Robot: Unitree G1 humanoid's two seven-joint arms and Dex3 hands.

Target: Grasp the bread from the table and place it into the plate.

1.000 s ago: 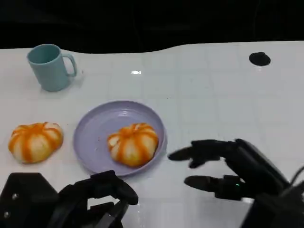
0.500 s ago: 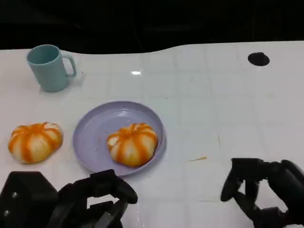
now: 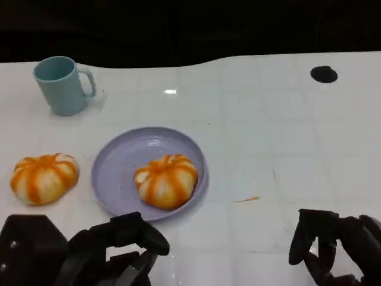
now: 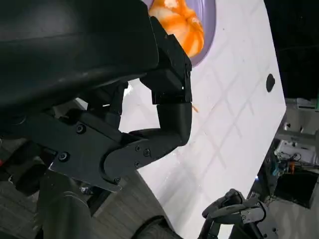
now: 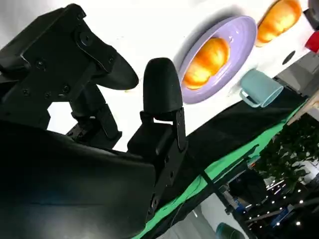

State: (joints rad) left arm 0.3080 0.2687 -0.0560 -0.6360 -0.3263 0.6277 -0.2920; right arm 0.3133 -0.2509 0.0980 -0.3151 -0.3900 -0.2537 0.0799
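Note:
A striped orange-and-white bread (image 3: 166, 180) lies inside the lavender plate (image 3: 122, 156), toward its right side. A second bread of the same look (image 3: 44, 177) sits on the table left of the plate. My right hand (image 3: 334, 251) hangs at the lower right, well away from the plate, fingers curled together and holding nothing. My left hand (image 3: 122, 247) stays low in front of the plate, fingers loosely bent, empty. The right wrist view shows my right hand (image 5: 124, 99), the plate (image 5: 240, 44) and both breads (image 5: 207, 59) (image 5: 279, 20). The left wrist view shows my left hand (image 4: 164, 114) near the plated bread (image 4: 182, 25).
A teal mug (image 3: 61, 83) stands at the back left, handle to the right. A small black round mark (image 3: 324, 74) lies at the back right. A tiny orange crumb (image 3: 246, 199) lies right of the plate. The dark far table edge runs across the top.
My right hand has pulled back from beside the plate toward the lower right corner, and its fingers have drawn together. The breads, plate and left hand have stayed put.

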